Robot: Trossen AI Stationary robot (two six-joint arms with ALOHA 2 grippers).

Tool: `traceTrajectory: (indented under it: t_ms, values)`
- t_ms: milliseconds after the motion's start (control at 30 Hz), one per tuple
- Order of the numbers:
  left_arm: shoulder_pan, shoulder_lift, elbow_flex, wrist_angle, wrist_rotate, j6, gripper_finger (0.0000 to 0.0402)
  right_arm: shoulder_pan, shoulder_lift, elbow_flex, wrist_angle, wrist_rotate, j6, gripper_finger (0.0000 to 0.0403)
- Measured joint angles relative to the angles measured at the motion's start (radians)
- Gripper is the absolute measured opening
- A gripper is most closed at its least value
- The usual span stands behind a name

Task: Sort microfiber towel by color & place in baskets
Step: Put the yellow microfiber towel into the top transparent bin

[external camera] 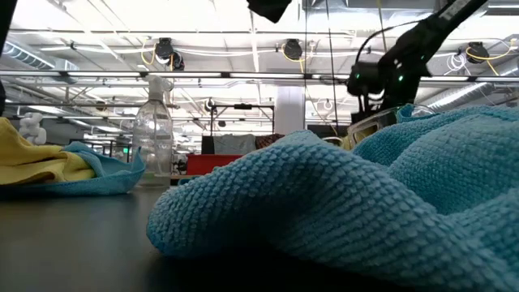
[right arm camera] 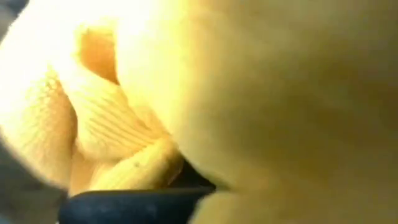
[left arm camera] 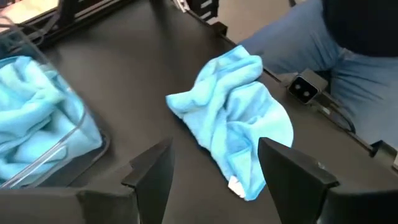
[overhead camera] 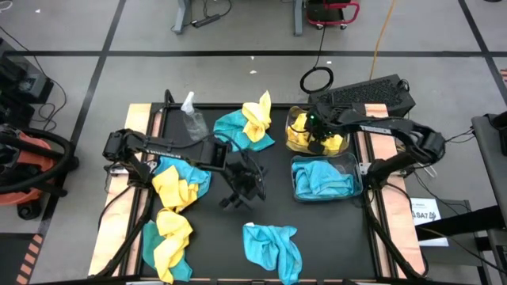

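Note:
Two clear baskets stand right of centre: the far one (overhead camera: 295, 119) holds yellow towels, the near one (overhead camera: 295, 168) teal towels (left arm camera: 31, 134). A loose teal towel (overhead camera: 273, 245) (left arm camera: 233, 118) lies bunched on the table by the near edge and fills the low view (external camera: 365, 195). My left gripper (overhead camera: 242, 188) (left arm camera: 211, 168) is open above the table's middle, with this towel just ahead of it. My right gripper (overhead camera: 318, 134) is down in the yellow basket; yellow cloth (right arm camera: 249, 93) fills its wrist view.
Mixed yellow and teal towels lie at the far middle (overhead camera: 247, 125) and in two heaps on the left (overhead camera: 182, 180) (overhead camera: 168, 237). A clear spray bottle (overhead camera: 190, 119) (external camera: 154, 134) stands at the far left. A person's blue trouser leg (left arm camera: 323, 50) shows beyond the near edge.

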Motion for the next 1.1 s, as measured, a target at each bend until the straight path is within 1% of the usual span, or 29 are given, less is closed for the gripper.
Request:
traceTrajectory:
  t_ms: [100,233,400,500,633,933,1100]
  values:
    - [-0.026,0.0,0.0,-0.007,-0.03,-0.002,0.0238,-0.005,0.063,0.003,0.019,-0.031,0.006,0.0]
    - [-0.05,0.0,0.0,-0.024,-0.036,-0.027,0.0238,-0.005,0.121,0.005,0.034,-0.054,0.006,0.0]
    - [-0.073,0.0,0.0,-0.029,-0.038,-0.051,0.0238,-0.006,0.129,0.005,0.038,-0.073,0.007,0.0001]
    - [-0.084,0.0,0.0,-0.033,-0.048,-0.052,0.0238,-0.005,0.107,0.003,0.038,-0.072,0.014,0.0013]
    - [-0.092,0.001,0.0,-0.062,-0.08,-0.053,0.0238,-0.003,0.058,0.011,0.0,-0.078,0.026,0.0054]
    - [-0.094,0.001,0.0,-0.077,-0.082,-0.073,0.0238,0.002,-0.101,0.063,-0.104,-0.138,0.053,0.0185]
    - [-0.094,0.001,0.0,-0.08,-0.083,-0.072,0.0238,0.02,-0.198,0.085,-0.146,-0.138,0.06,0.0232]
